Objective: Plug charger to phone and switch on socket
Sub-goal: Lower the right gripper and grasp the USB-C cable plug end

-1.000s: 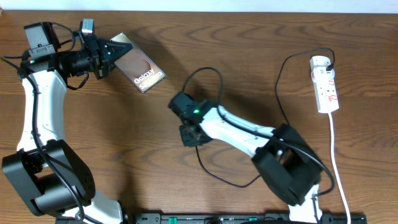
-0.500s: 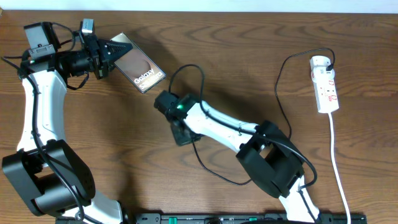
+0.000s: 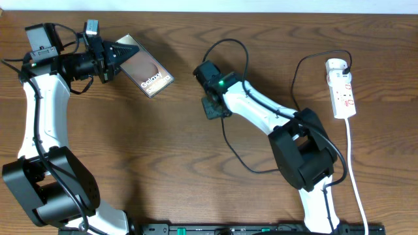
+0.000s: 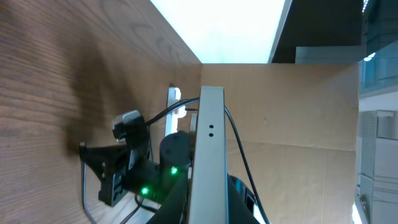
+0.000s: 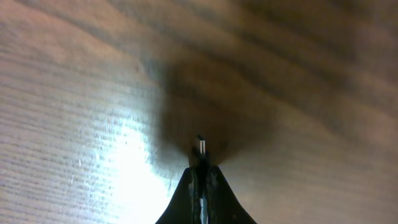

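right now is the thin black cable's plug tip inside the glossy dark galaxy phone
No, the right gripper holds the plug tip well apart from the phone.

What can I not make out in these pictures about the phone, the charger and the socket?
- socket: its switches are too small in the overhead view to tell on from off.
- phone: its port is too small overhead. The left wrist view shows only a thin edge, and the left gripper covers one end.
- charger: its tip is hidden overhead under the right gripper. The right wrist view leaves out the phone.
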Robot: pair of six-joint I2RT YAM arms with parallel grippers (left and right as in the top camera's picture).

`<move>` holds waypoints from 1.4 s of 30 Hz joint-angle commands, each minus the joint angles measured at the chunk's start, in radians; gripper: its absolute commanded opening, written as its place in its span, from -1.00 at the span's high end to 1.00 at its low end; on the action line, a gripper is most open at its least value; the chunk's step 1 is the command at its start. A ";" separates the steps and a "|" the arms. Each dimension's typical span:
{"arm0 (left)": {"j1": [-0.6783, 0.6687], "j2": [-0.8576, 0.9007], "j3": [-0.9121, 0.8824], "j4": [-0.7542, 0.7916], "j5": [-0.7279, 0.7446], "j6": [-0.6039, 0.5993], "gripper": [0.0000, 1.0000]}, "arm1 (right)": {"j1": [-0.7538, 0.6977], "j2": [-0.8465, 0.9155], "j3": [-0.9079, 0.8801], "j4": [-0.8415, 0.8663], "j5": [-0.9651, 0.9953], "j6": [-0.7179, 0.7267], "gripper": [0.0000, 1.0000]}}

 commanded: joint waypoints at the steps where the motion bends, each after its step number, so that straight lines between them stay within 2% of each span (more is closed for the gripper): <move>1: -0.002 -0.018 0.019 0.001 0.040 0.006 0.86 | -0.013 -0.022 0.018 0.011 -0.061 -0.135 0.98; 3: -0.002 -0.018 0.019 0.001 0.040 0.006 0.86 | -0.019 -0.022 0.015 0.002 -0.061 -0.111 0.98; 5: -0.002 -0.018 0.019 0.001 0.040 0.006 0.85 | -0.028 -0.022 0.011 -0.011 -0.057 -0.018 0.96; 9: -0.002 -0.018 0.019 0.001 0.040 0.006 0.86 | -0.048 -0.022 0.006 -0.017 -0.059 0.143 0.79; 12: -0.002 -0.018 0.019 0.001 0.040 0.006 0.85 | -0.056 -0.022 0.002 -0.018 -0.060 0.184 0.70; 18: -0.002 -0.018 0.019 0.001 0.040 0.006 0.86 | -0.069 0.001 -0.003 -0.018 -0.138 0.193 0.67; 23: -0.002 -0.018 0.019 0.000 0.040 0.006 0.86 | -0.071 0.042 -0.003 -0.028 -0.278 0.211 0.67; 28: -0.002 -0.018 0.019 -0.003 0.040 0.006 0.86 | -0.070 0.078 -0.003 -0.048 -0.286 0.233 0.66; 32: -0.002 -0.018 0.019 -0.003 0.041 0.006 0.86 | -0.071 0.109 -0.003 -0.047 -0.287 0.241 0.81; 34: -0.002 -0.018 0.019 -0.003 0.041 0.006 0.86 | -0.071 0.109 -0.003 -0.045 -0.285 0.240 0.98; 39: -0.002 -0.018 0.019 -0.003 0.040 0.006 0.86 | -0.070 0.093 0.021 -0.044 -0.192 0.211 0.98; 42: -0.001 -0.018 0.019 -0.002 0.040 0.006 0.86 | -0.064 0.064 0.043 -0.058 -0.050 0.176 0.98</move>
